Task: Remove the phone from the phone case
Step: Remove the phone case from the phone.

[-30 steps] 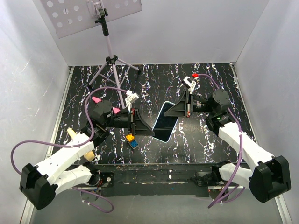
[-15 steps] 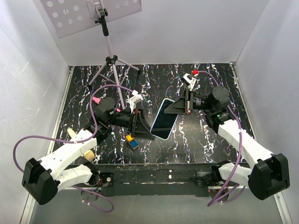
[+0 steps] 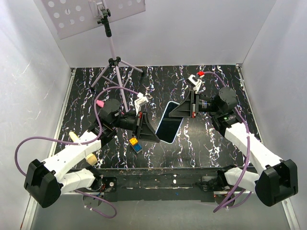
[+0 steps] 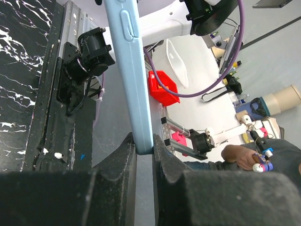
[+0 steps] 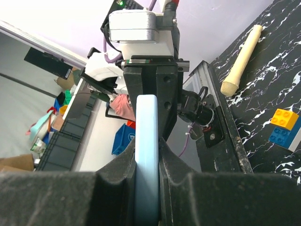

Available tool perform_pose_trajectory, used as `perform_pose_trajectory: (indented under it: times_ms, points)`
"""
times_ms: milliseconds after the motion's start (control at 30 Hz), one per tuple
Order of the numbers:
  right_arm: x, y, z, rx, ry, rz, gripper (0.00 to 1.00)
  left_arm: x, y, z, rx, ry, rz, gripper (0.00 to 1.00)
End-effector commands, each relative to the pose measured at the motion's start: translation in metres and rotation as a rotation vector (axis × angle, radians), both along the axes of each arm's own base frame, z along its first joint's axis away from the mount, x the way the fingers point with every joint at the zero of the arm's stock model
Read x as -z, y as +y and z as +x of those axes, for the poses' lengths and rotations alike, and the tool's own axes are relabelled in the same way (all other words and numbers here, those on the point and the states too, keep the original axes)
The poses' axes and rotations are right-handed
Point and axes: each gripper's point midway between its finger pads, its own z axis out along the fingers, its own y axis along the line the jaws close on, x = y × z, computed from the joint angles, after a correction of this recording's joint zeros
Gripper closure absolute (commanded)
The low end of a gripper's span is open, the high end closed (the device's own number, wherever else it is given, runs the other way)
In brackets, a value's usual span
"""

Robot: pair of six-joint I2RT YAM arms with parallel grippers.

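While aloft, phone case (image 4: 134,70) between both jaws

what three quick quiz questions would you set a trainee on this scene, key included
1. True or false: the thin black glossy phone lies fully outside the light blue rounded phone case.
2. Of the left gripper and the right gripper, which is clamped on the case? A) left only B) right only C) both
3. What two colours are the small plastic toy bricks on the black marbled table?
Key: 1 false, it sits in the case; 2 C; 3 yellow and blue.
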Motion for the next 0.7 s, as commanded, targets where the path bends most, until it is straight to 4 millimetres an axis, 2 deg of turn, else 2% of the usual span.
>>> perform_pose_trajectory:
  times_ms: [0,200,367,500,667]
  points:
    - [-0.032,-0.002,-0.012,-0.020,-0.073,0.039,0.99,-0.018,0.003,-0.006,0.052,-0.162,-0.079,1.00]
    - [-0.039,0.005,-0.023,-0.105,-0.002,0.053,0.99,-0.034,0.007,-0.015,0.090,-0.355,-0.223,1.00]
    - [-0.061,0.008,-0.038,-0.174,0.046,0.119,0.99,-0.051,0.011,-0.023,0.158,-0.481,-0.325,1.00]
    - [-0.077,0.006,-0.046,-0.204,0.062,0.185,0.99,-0.053,0.006,-0.019,0.183,-0.496,-0.331,1.00]
    - [-0.082,0.007,-0.047,-0.203,0.068,0.211,0.99,-0.048,-0.004,-0.005,0.149,-0.490,-0.319,1.00]
